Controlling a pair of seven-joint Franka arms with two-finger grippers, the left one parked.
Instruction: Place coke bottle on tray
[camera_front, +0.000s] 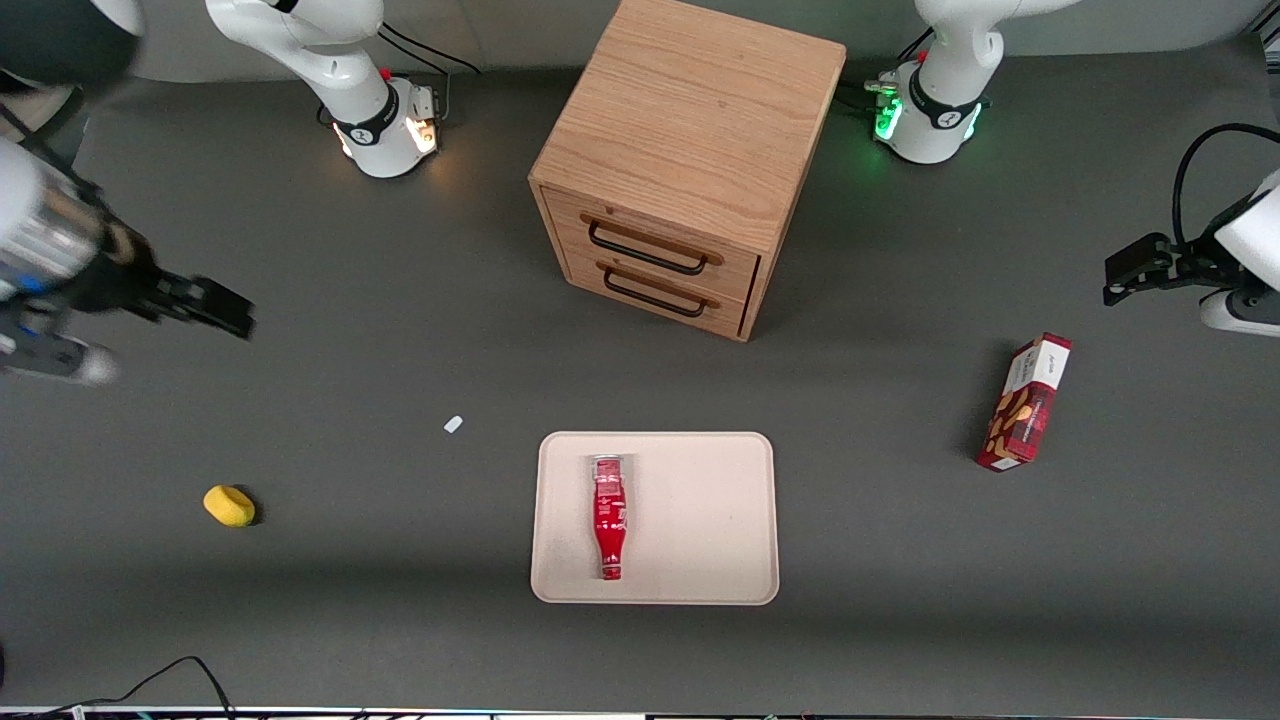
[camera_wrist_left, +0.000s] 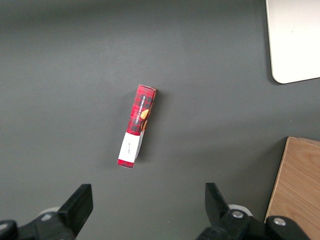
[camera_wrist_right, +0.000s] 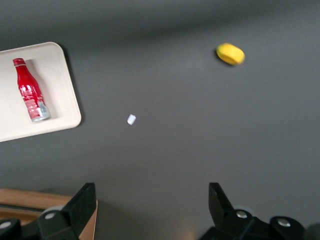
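The coke bottle (camera_front: 608, 517) lies on its side on the tray (camera_front: 700, 520), cap nearest the front camera; the gripper (camera_front: 215, 305), spread and empty, hangs well clear of the tray toward the working arm's end of the worktop (camera_front: 400, 620); the placement looks done, so the sound move is to pull away without sweeping low over the tray.

No text legible anywhere. Coke bottle (camera_front: 608, 516), lying on the tray (camera_front: 700, 520), has white markings, unreadable. Red snack box (camera_front: 1026, 402) has a white end panel and small print, too small to read. Gripper (camera_front: 222, 308) sits toward the working arm's end, fingers spread, no markings.
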